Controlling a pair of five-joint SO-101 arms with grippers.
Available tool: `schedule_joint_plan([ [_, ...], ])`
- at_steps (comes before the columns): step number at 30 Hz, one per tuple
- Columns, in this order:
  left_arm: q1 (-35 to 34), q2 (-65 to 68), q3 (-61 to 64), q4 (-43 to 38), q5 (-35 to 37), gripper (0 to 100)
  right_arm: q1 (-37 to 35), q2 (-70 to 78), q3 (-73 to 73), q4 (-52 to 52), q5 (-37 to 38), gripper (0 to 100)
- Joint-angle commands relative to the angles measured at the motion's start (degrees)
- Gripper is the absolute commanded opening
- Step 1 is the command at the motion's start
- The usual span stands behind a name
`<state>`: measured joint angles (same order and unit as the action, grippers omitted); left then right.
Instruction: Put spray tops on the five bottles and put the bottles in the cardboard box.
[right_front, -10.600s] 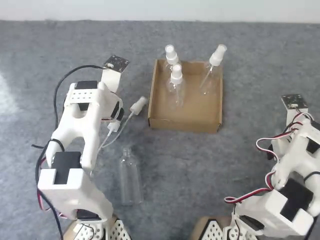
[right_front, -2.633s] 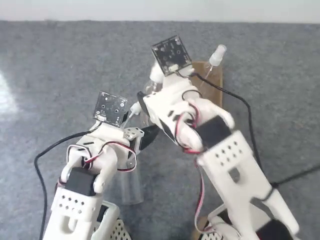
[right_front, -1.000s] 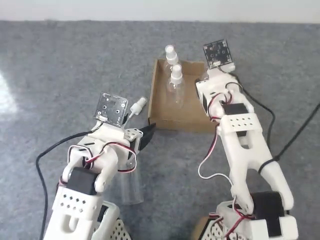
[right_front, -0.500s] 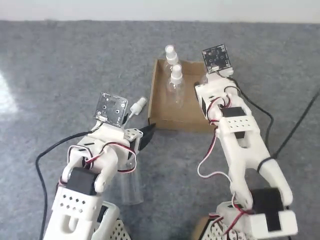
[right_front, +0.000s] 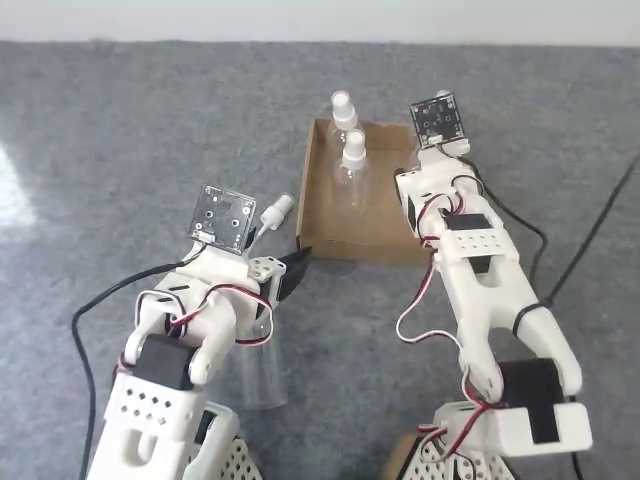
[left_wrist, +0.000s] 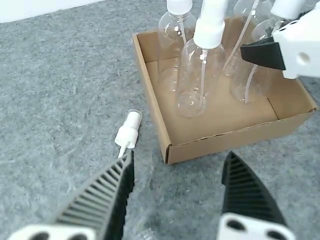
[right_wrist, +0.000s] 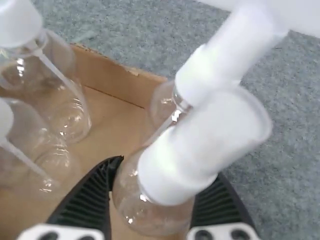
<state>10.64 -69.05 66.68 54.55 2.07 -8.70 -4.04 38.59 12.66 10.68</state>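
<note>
The right gripper (right_wrist: 160, 175), across by the left arm moments ago, now sits in the box (right_front: 360, 248) clamped on a capped bottle (right_wrist: 145, 210), apparently the fourth boxed, while the left gripper (left_wrist: 180, 159) gapes wide above the spray top (left_wrist: 127, 134), with the bare bottle (right_front: 258, 372) lying beside that arm.

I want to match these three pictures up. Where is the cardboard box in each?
High view: the cardboard box sits in the upper middle, with one arm reaching over it.
Left wrist view: beyond the open left pincer, beside the loose spray top.
Right wrist view: under and behind the bottle gripped by the right pincer.
Shared landmark: the capped bottles standing inside it.
</note>
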Motion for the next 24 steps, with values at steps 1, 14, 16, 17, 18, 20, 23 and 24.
schedule_joint_plan([
  [1, -0.4, -0.8, -0.3, -1.3, -0.2, 26, 0.3, 0.6, -2.4, -0.9, 0.3, 0.6],
  [14, -0.4, -0.8, -0.2, -1.3, -0.2, 26, 0.3, 0.4, -2.4, -0.6, 0.6, 0.7],
  [16, -0.4, -0.8, -0.2, -1.3, -0.2, 26, 0.3, 0.4, -2.4, -0.7, 0.6, 0.7],
  [17, -0.4, -0.8, -0.2, -1.2, -0.2, 26, 0.3, 0.4, -2.4, -0.7, 0.6, 0.7],
  [18, -0.4, -0.8, -0.2, -1.2, -0.2, 26, 0.3, 0.4, -2.4, -0.7, 0.6, 0.7],
  [20, -0.4, -0.8, -0.2, -1.2, -0.2, 26, 0.3, 0.4, -2.4, -0.7, 0.6, 0.8],
  [23, -0.4, -0.8, -0.2, -1.2, -0.2, 26, 0.3, 0.4, -2.4, -0.5, 0.4, 6.8],
  [24, -0.4, -0.8, -0.2, -1.2, -0.3, 26, 0.3, 0.4, -2.4, -0.4, 0.4, 9.9],
])
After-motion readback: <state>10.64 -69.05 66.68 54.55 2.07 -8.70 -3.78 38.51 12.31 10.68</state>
